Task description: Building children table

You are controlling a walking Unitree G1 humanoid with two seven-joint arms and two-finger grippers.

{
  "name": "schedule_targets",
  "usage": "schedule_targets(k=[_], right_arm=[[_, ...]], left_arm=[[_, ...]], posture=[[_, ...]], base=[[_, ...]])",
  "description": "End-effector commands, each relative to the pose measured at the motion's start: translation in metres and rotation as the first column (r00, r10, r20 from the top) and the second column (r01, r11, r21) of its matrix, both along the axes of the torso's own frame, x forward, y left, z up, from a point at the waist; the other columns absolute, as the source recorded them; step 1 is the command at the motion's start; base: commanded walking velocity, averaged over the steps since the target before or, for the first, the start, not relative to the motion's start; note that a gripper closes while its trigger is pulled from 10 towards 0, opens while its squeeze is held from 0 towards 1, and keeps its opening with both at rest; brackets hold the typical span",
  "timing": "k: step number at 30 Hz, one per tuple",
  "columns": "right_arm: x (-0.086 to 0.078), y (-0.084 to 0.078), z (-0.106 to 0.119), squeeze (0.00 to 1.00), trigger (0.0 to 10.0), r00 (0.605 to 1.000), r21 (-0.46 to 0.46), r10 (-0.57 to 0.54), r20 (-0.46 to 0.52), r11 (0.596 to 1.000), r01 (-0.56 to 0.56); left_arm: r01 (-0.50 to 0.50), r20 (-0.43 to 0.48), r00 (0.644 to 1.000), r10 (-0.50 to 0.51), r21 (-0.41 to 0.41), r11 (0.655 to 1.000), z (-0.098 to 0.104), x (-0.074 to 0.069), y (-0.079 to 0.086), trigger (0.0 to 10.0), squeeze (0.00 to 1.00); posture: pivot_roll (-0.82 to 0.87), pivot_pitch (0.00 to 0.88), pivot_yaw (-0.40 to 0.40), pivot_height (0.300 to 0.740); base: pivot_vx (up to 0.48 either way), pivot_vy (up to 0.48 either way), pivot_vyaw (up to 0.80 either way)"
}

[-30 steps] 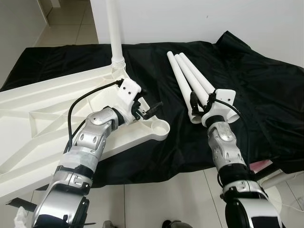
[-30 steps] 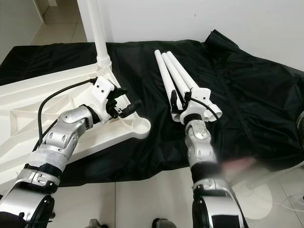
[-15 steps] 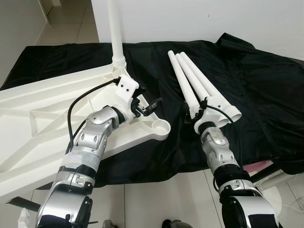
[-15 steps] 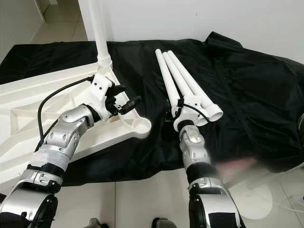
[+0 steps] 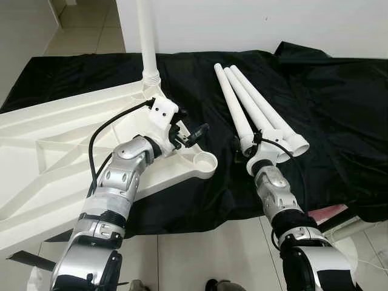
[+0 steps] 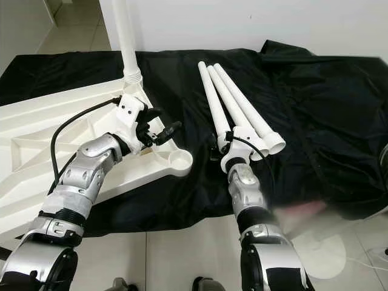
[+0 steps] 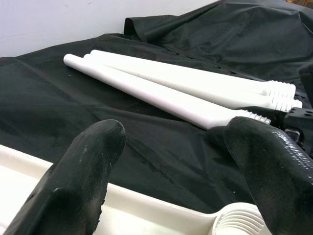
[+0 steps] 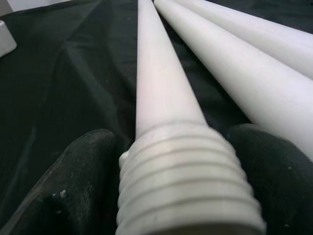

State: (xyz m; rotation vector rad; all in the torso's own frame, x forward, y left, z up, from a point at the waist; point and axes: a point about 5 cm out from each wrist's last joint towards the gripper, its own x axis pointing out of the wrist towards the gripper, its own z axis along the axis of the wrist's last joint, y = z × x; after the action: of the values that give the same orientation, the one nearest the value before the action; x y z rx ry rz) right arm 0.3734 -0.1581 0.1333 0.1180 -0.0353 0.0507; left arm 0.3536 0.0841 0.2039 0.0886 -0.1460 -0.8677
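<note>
A white table top (image 5: 54,139) lies upside down on a black cloth (image 5: 339,109). One white leg (image 5: 145,36) stands upright, screwed into its far corner. My left gripper (image 5: 193,124) hovers open just above the near corner, beside the vacant round socket (image 5: 205,162). Three loose white legs (image 5: 242,100) lie side by side on the cloth. My right gripper (image 5: 247,145) is at the near end of the leftmost one. Its fingers (image 8: 73,181) stand open on either side of that leg's threaded end (image 8: 181,171), close against it.
The cloth's front edge hangs over a tiled floor (image 5: 200,254). A white wall (image 5: 242,24) runs behind the cloth. At the lower right are a pink object (image 5: 330,212) and a round white base (image 6: 330,257). The cloth bunches up at the back right.
My right arm has drawn back toward me and dropped from over the legs' ends, and its gripper now flanks the leftmost leg's threaded end. The left gripper has barely moved.
</note>
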Motion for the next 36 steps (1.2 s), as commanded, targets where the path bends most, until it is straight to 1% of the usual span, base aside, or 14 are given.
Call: schedule_targets(k=[1, 9, 10, 11, 15, 16, 17, 18, 20, 21, 32, 34, 35, 36], right_arm=[[0.001, 0.000, -0.001, 0.00, 10.0, 1.000, -0.003, -0.002, -0.005, 1.000, 0.002], [0.004, 0.007, -0.003, 0.00, 10.0, 0.999, 0.000, 0.019, -0.029, 1.000, -0.019], [0.004, 0.009, -0.005, 0.00, 9.3, 0.999, 0.004, 0.023, -0.042, 1.000, -0.023], [0.003, 0.011, -0.008, 0.00, 10.0, 0.998, 0.007, 0.032, -0.062, 0.999, -0.031], [0.002, 0.013, -0.013, 0.00, 9.9, 0.995, 0.011, 0.043, -0.088, 0.999, -0.042], [0.002, 0.013, -0.015, 0.00, 8.8, 0.994, 0.012, 0.039, -0.101, 0.999, -0.038], [0.001, 0.012, -0.017, 0.00, 4.7, 0.994, 0.008, 0.033, -0.107, 0.999, -0.032], [0.001, 0.011, -0.019, 0.00, 3.9, 0.993, 0.004, 0.025, -0.115, 1.000, -0.024], [0.001, 0.010, -0.020, 0.00, 3.4, 0.993, 0.004, 0.017, -0.121, 1.000, -0.017], [0.001, 0.009, -0.020, 0.00, 0.0, 0.993, 0.006, 0.015, -0.120, 1.000, -0.014], [0.001, 0.007, -0.018, 0.00, 0.0, 0.996, 0.007, 0.008, -0.090, 1.000, -0.008], [0.000, 0.007, -0.016, 0.00, 0.0, 0.998, -0.025, 0.009, -0.066, 1.000, -0.010], [0.000, 0.008, -0.014, 0.00, 0.7, 0.999, -0.044, 0.011, -0.044, 0.999, -0.013], [0.000, 0.010, -0.012, 0.00, 10.0, 1.000, -0.066, 0.021, -0.023, 0.998, -0.023]], left_arm=[[-0.163, 0.011, 0.986, 0.164, -0.024, 0.986, 0.005, 0.006, 0.004, 10.0, 0.00], [-0.174, 0.017, 0.985, 0.175, -0.028, 0.984, 0.007, 0.007, 0.006, 10.0, 0.00], [-0.178, 0.017, 0.984, 0.178, -0.027, 0.984, 0.007, 0.007, 0.007, 10.0, 0.00], [-0.181, 0.018, 0.983, 0.181, -0.026, 0.983, 0.007, 0.008, 0.008, 10.0, 0.00], [-0.183, 0.019, 0.983, 0.184, -0.025, 0.983, 0.008, 0.008, 0.009, 10.0, 0.00], [-0.184, 0.020, 0.983, 0.185, -0.025, 0.983, 0.008, 0.008, 0.009, 10.0, 0.00], [-0.185, 0.024, 0.982, 0.186, -0.026, 0.982, 0.009, 0.008, 0.010, 10.0, 0.00], [-0.186, 0.025, 0.982, 0.187, -0.026, 0.982, 0.010, 0.009, 0.010, 10.0, 0.00], [-0.187, 0.028, 0.982, 0.188, -0.026, 0.982, 0.010, 0.009, 0.010, 10.0, 0.00], [-0.187, 0.028, 0.982, 0.187, -0.027, 0.982, 0.011, 0.009, 0.010, 10.0, 0.00], [-0.174, 0.035, 0.984, 0.174, -0.019, 0.985, 0.010, 0.008, 0.007, 10.0, 0.00], [-0.175, 0.035, 0.984, 0.175, -0.016, 0.984, 0.011, 0.008, 0.007, 10.0, 0.00], [-0.175, 0.034, 0.984, 0.176, -0.017, 0.984, 0.011, 0.008, 0.007, 10.0, 0.00], [-0.176, 0.035, 0.984, 0.176, -0.017, 0.984, 0.011, 0.008, 0.007, 10.0, 0.00]], posture=[[-0.09, 0.121, -0.033, 0.740], [-0.08, 0.119, -0.037, 0.740], [-0.08, 0.119, -0.037, 0.740], [-0.08, 0.118, -0.037, 0.740], [-0.08, 0.118, -0.036, 0.740], [-0.07, 0.118, -0.037, 0.740], [-0.08, 0.118, -0.037, 0.740], [-0.08, 0.118, -0.037, 0.740], [-0.08, 0.118, -0.037, 0.740], [-0.08, 0.118, -0.037, 0.740], [-0.08, 0.112, -0.029, 0.740], [-0.07, 0.111, -0.029, 0.740], [-0.07, 0.111, -0.030, 0.740], [-0.07, 0.111, -0.032, 0.740]], base=[[0.000, 0.000, 0.00], [0.000, 0.000, 0.00], [0.000, 0.000, 0.00], [0.000, 0.000, 0.00], [0.000, 0.000, 0.00], [0.000, 0.000, 0.00], [0.000, 0.000, 0.00], [0.000, 0.000, 0.00], [0.000, 0.000, 0.00], [0.000, 0.000, 0.00], [0.000, 0.000, 0.00], [0.000, 0.000, 0.00], [0.000, 0.000, 0.00], [0.000, 0.000, 0.00]])
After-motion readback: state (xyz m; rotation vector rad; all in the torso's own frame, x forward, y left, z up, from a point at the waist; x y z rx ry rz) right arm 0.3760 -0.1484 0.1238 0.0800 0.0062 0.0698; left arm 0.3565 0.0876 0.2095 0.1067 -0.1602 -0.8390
